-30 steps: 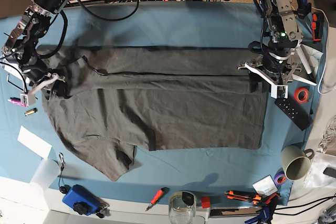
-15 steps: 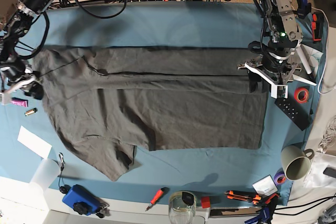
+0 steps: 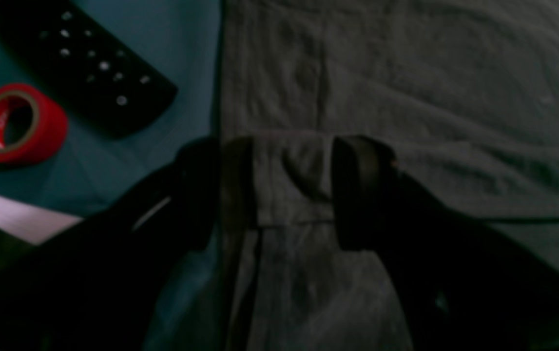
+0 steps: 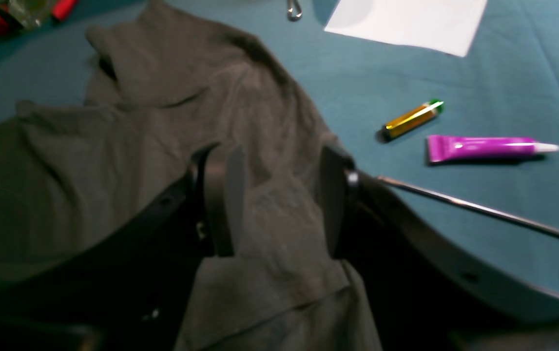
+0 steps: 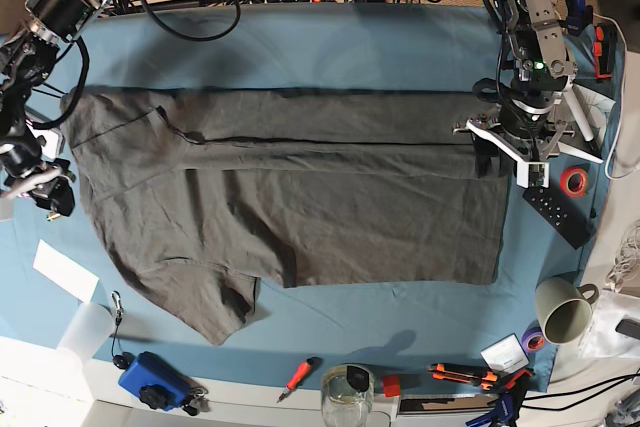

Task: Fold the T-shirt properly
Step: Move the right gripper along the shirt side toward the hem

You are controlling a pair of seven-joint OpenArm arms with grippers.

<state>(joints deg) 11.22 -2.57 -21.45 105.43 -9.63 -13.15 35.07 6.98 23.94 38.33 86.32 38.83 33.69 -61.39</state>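
The T-shirt [image 5: 300,207], soft, limp and light, lies spread mid-frame on the bench [image 5: 300,47]. Left gripper [image 3: 284,190] straddles the hem, jaws apart; right gripper [image 4: 277,200] hangs released at the left edge. Best pinched at hem corners or shoulders.

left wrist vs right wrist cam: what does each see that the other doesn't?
Left wrist only: a red tape roll and a black remote on the blue cloth, beside the T-shirt edge, with the open left gripper straddling a fold.
Right wrist only: a yellow lighter, a purple tube, a white paper sheet, a bent metal rod, and the open right gripper.
Both: grey shirt fabric on blue tablecloth.
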